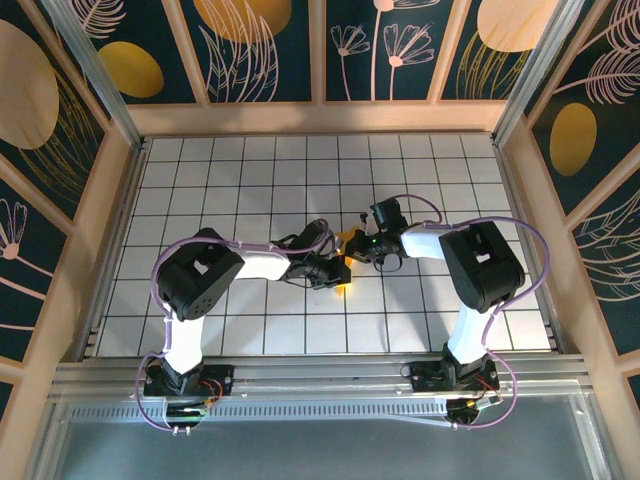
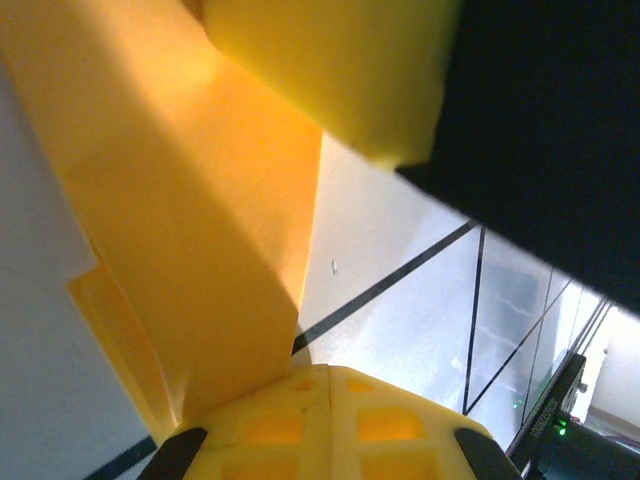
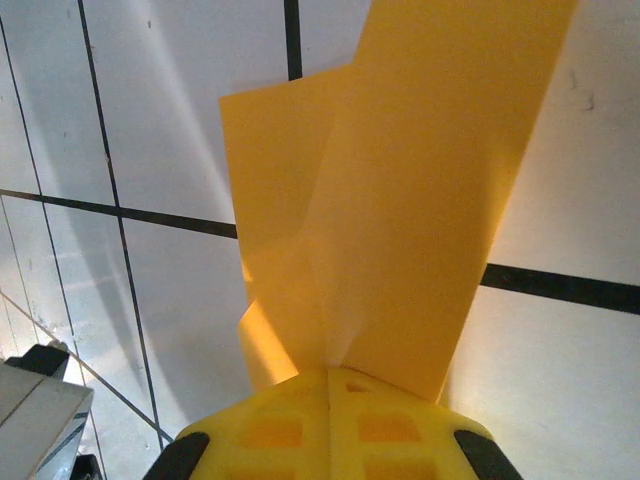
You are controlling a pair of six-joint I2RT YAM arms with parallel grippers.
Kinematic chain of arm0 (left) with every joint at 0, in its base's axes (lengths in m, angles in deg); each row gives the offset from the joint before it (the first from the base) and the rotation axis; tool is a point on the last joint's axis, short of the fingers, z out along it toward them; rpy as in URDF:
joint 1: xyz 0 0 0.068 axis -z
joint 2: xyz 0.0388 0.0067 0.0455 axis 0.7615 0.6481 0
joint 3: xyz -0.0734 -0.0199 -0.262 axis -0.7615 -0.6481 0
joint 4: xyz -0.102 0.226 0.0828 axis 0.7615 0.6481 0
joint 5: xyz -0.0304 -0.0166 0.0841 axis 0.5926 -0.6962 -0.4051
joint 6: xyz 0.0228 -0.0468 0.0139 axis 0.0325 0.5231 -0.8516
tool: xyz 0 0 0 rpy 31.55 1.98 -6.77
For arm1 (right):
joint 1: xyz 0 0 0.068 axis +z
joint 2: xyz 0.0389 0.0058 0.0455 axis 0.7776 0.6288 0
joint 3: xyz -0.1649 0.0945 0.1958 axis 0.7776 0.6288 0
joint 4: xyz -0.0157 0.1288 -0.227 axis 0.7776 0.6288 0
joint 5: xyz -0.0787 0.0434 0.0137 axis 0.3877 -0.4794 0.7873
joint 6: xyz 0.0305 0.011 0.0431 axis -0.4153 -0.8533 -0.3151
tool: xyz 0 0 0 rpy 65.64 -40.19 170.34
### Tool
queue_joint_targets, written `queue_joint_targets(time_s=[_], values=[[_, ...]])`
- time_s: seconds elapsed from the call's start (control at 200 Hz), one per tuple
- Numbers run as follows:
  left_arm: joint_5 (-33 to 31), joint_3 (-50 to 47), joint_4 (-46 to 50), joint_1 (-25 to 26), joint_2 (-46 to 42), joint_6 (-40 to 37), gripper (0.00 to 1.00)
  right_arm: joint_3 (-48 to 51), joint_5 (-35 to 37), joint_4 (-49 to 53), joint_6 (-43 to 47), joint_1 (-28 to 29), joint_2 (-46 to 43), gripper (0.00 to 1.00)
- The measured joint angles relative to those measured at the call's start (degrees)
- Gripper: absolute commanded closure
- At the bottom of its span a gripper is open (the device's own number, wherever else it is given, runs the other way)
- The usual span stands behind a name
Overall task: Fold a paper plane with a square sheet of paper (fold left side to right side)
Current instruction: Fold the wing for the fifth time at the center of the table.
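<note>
The orange-yellow sheet of paper (image 1: 344, 240) is folded into several overlapping layers and held down at the middle of the table between both grippers, which hide most of it from above. My left gripper (image 1: 335, 272) comes in from the left. Its yellow fingers (image 2: 300, 420) are closed together, with the paper (image 2: 200, 250) running in at their left side. My right gripper (image 1: 362, 246) comes in from the right, its tips (image 3: 328, 375) pinched shut on the paper (image 3: 400, 200). A yellow finger (image 2: 330, 70) of the right gripper presses the paper's top. Whether it has the paper plane's shape I cannot tell.
The white gridded table (image 1: 250, 180) spreads on all sides of the grippers. Wooden-framed walls with dark floral panels (image 1: 60, 200) enclose it at the left, back and right. A metal rail (image 1: 320, 375) carries the arm bases at the near edge.
</note>
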Motion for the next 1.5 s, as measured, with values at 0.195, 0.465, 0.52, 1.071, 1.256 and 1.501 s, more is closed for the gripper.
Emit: queue_joint_targets(time_s=[0.195,0.465,0.52,1.071,1.256,1.501], values=[[-0.5,-1.0,0.0,0.5,-0.8,0.0,1.00,0.0,0.2,0.1,0.0,0.0,0.0,1.00],[-1.2,-1.5,0.0,1.0,-1.3,0.0,1.00,0.0,0.2,0.1,0.0,0.0,0.0,1.00],[-1.3,-1.5,0.0,1.1,-1.3,0.0,1.00,-0.1,0.2,0.2,0.0,0.0,0.0,1.00],[-1.6,-3.1,0.2,2.3,-2.7,0.0,1.00,-0.6,0.2,1.0,0.2,0.0,0.2,1.00],[-1.6,-3.6,0.3,2.5,-3.1,0.0,1.00,-0.7,0.2,1.1,0.2,0.0,0.2,1.00],[-1.5,-4.3,0.2,2.8,-3.6,0.0,1.00,-0.7,0.2,1.1,0.2,0.0,0.3,1.00]])
